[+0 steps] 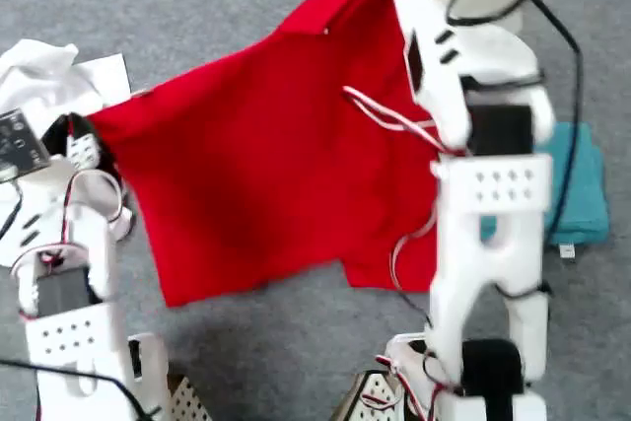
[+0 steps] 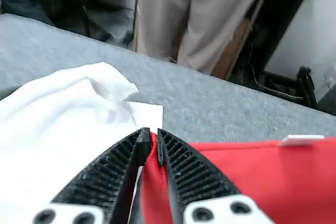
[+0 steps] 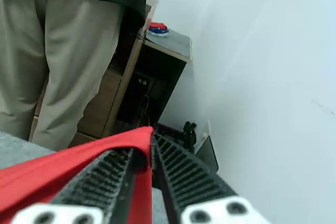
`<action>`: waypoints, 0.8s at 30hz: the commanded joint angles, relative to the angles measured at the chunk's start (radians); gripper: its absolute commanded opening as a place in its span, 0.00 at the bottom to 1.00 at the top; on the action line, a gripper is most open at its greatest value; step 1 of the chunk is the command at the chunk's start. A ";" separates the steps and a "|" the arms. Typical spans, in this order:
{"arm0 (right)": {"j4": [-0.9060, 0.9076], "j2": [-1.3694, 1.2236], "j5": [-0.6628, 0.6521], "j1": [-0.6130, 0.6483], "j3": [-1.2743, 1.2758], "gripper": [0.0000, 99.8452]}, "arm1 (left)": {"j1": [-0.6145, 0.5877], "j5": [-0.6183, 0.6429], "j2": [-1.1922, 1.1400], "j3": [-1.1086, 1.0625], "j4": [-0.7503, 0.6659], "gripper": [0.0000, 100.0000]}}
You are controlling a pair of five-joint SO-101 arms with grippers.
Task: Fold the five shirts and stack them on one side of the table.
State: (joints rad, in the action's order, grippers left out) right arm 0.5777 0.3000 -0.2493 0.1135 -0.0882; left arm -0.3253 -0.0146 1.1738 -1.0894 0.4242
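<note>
A red shirt hangs stretched between my two arms, lifted over the grey table. My left gripper is shut on the red shirt at its left corner, near a white shirt. My right gripper is shut on the red shirt at its far top edge, held high. In the high view the left gripper sits at the shirt's left corner and the right arm reaches up to the far edge. A folded teal shirt lies at the right.
A crumpled white shirt lies at the far left of the table. Arm bases and loose cables stand along the near edge. A person stands behind the far edge of the table.
</note>
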 commanded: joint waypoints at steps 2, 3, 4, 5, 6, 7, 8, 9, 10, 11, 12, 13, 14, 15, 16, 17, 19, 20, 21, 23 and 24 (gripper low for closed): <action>-0.178 -0.104 -0.002 -0.013 0.004 0.00 | 0.018 0.011 -0.229 0.060 -0.186 0.02; -0.207 -0.130 -0.002 -0.010 0.004 0.00 | 0.018 0.028 -0.297 0.098 -0.198 0.02; -0.233 -0.154 -0.002 -0.008 0.004 0.00 | 0.018 0.044 -0.363 0.147 -0.206 0.02; -0.259 -0.179 -0.002 -0.008 0.004 0.00 | 0.018 0.058 -0.430 0.199 -0.206 0.02; -0.284 -0.202 -0.002 -0.007 0.004 0.00 | 0.018 0.068 -0.498 0.256 -0.204 0.02; -0.304 -0.226 -0.002 -0.007 0.002 0.00 | 0.018 0.074 -0.561 0.313 -0.203 0.02; -0.322 -0.246 -0.002 -0.007 0.002 0.00 | 0.018 0.081 -0.624 0.370 -0.201 0.02; -0.334 -0.265 -0.002 -0.008 0.002 0.00 | 0.018 0.089 -0.684 0.423 -0.201 0.02; -0.342 -0.278 -0.002 -0.010 0.002 0.00 | 0.018 0.095 -0.737 0.476 -0.199 0.02; -0.345 -0.291 -0.002 -0.013 0.002 0.00 | 0.018 0.100 -0.786 0.519 -0.199 0.02; -0.344 -0.295 -0.002 -0.013 -0.005 0.00 | 0.018 0.100 -0.829 0.555 -0.199 0.02; -0.341 -0.300 -0.002 -0.013 -0.013 0.00 | 0.018 0.100 -0.869 0.589 -0.192 0.02; -0.341 -0.303 -0.002 -0.013 -0.019 0.00 | 0.018 0.100 -0.900 0.620 -0.173 0.02; -0.341 -0.303 -0.002 -0.013 -0.025 0.00 | 0.018 0.100 -0.921 0.652 -0.150 0.02; -0.341 -0.303 -0.002 -0.013 -0.030 0.00 | 0.018 0.100 -0.937 0.680 -0.121 0.02; -0.341 -0.303 -0.002 -0.013 -0.035 0.00 | 0.018 0.098 -0.946 0.703 -0.084 0.02; -0.341 -0.303 -0.002 -0.013 -0.033 0.00 | 0.018 0.098 -0.944 0.746 -0.003 0.02; -0.339 -0.303 -0.002 -0.013 -0.028 0.00 | 0.018 0.098 -0.940 0.764 0.038 0.02; -0.330 -0.303 -0.002 -0.013 -0.027 0.00 | 0.018 0.097 -0.932 0.778 0.078 0.02; -0.264 -0.297 -0.002 -0.015 -0.031 0.00 | 0.029 0.095 -0.914 0.795 0.155 0.02; -0.222 -0.294 -0.002 -0.015 -0.036 0.00 | 0.034 0.094 -0.901 0.798 0.195 0.02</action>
State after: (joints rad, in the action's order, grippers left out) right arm 0.2908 -0.0054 -0.2493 0.1135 -0.0852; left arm -0.3115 0.0744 0.2271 -0.3590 0.5224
